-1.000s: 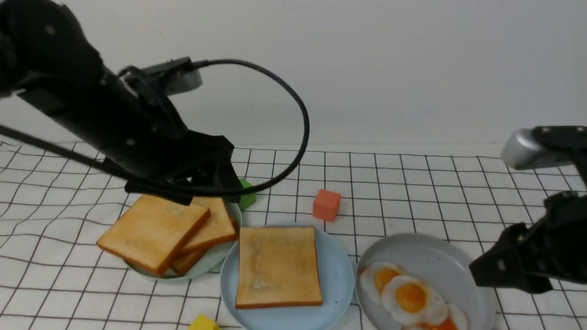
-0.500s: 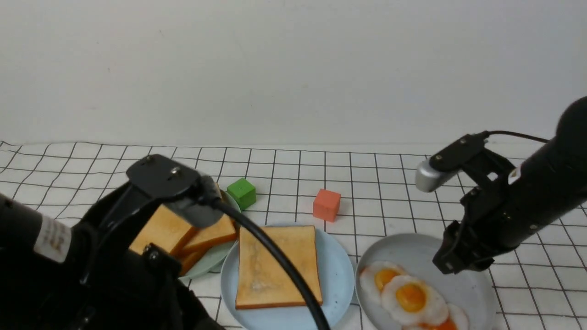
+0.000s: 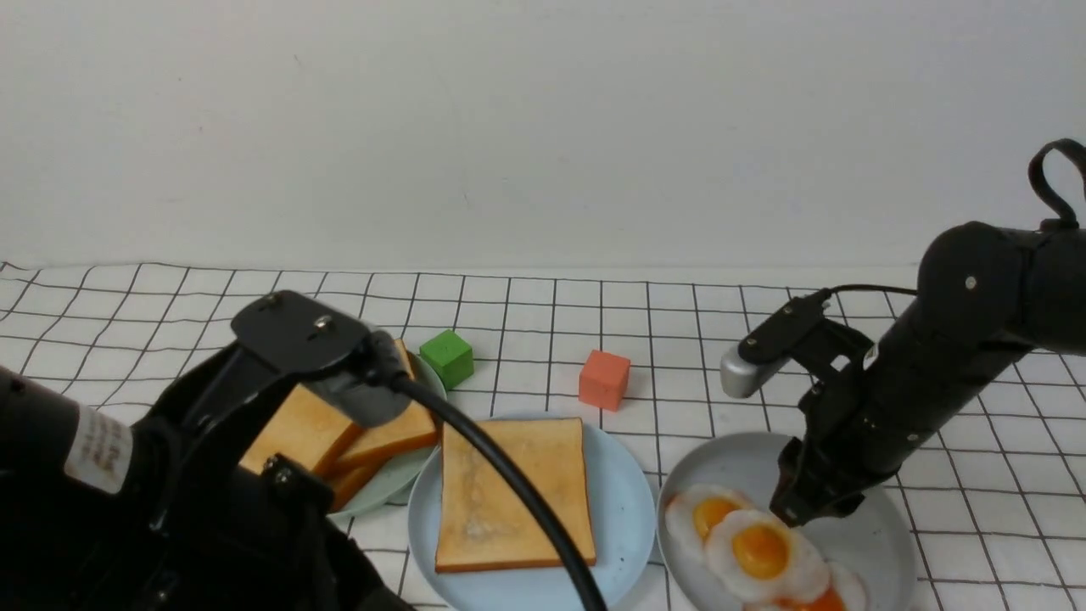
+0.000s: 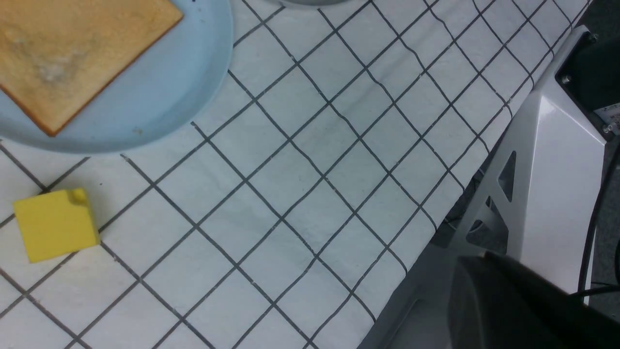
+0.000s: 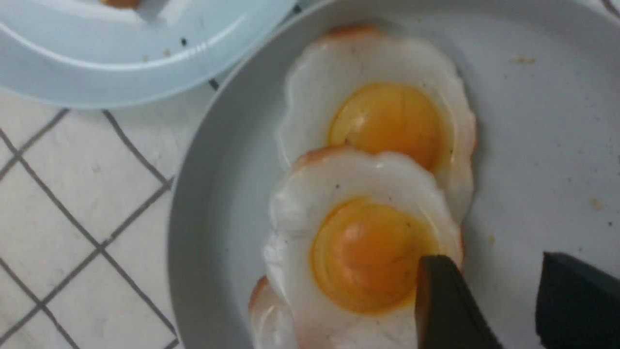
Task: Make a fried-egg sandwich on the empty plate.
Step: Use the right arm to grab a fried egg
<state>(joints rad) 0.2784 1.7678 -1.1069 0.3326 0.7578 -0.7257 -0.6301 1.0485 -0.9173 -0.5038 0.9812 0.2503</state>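
The label (image 3: 97, 450) on the left arm (image 3: 51, 518) blurs unreadably, the left gripper hidden but closed; the right gripper (image 5: 499, 266) hangs part-open, empty, over the grey plate's (image 5: 533, 121) fried eggs (image 5: 368, 179).

Most of the frame is the grey plate (image 5: 533, 121), with an overlapped run down its centre: first fried egg (image 5: 387, 116) upper centre, second egg (image 5: 358, 242) lapped over its lower edge, third egg (image 5: 271, 320) just showing beneath at the bottom. My right gripper (image 5: 499, 271) is lower right, jaws apart: one finger (image 5: 445, 305) over the second egg's yolk edge, the other over bare plate. Upper left is the light blue plate (image 5: 121, 68), just beside the grey one; checked cloth (image 5: 63, 218) down the left side.
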